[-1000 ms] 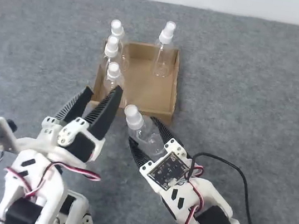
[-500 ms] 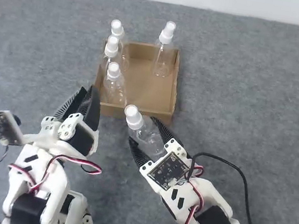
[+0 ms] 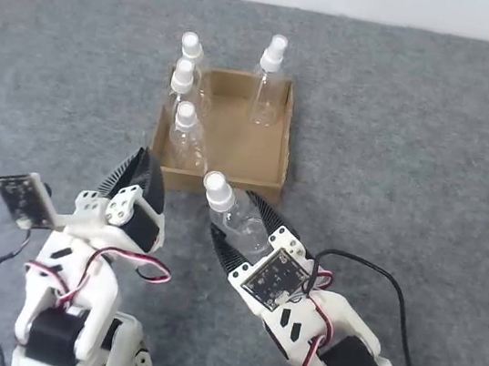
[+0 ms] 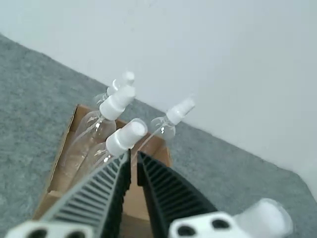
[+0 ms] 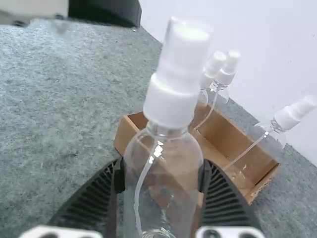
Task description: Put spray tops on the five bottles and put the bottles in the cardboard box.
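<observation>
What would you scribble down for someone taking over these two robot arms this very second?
Left end effector: shut, empty, by a near corner of the cardboard box.
Right end effector: shut on the fifth bottle, spray top on, just short of the box's near wall.
Done: four bottles, all topped, stand in the box.
Left: probably lift the fifth bottle over the wall, set it inside, release.
</observation>
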Robot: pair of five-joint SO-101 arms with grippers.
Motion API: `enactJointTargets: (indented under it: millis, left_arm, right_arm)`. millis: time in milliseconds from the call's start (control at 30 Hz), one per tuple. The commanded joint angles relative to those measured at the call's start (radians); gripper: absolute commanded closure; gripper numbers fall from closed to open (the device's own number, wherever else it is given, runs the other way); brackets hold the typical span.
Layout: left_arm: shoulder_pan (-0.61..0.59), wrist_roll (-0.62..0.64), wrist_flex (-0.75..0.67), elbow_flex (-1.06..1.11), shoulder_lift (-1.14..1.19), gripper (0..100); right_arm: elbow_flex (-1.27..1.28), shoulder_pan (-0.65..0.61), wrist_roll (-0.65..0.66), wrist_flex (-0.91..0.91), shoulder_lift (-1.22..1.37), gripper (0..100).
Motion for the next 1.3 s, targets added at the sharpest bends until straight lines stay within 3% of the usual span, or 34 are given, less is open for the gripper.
enactJointTargets:
  millis: [0,267,767,1100,1267]
  left_arm:
    - [0.008,-0.011,-0.040,0.002,-0.020,99]
    - [0.012,-0.011,-0.112,0.077,-0.020,99]
    - [0.292,-0.123,-0.103,0.131,-0.020,99]
    - [0.331,-0.141,-0.104,0.131,-0.020,99]
    - [0.381,-0.210,-0.104,0.131,-0.020,99]
  right_arm:
    - [-0.021,-0.001,0.009,-0.018,-0.019,91.9]
    - [-0.021,-0.002,0.009,-0.019,-0.021,91.9]
    - [-0.014,-0.008,0.009,-0.019,-0.021,91.9]
    - [-0.012,-0.008,0.009,-0.019,-0.021,91.9]
    - [-0.006,-0.008,0.009,-0.019,-0.021,91.9]
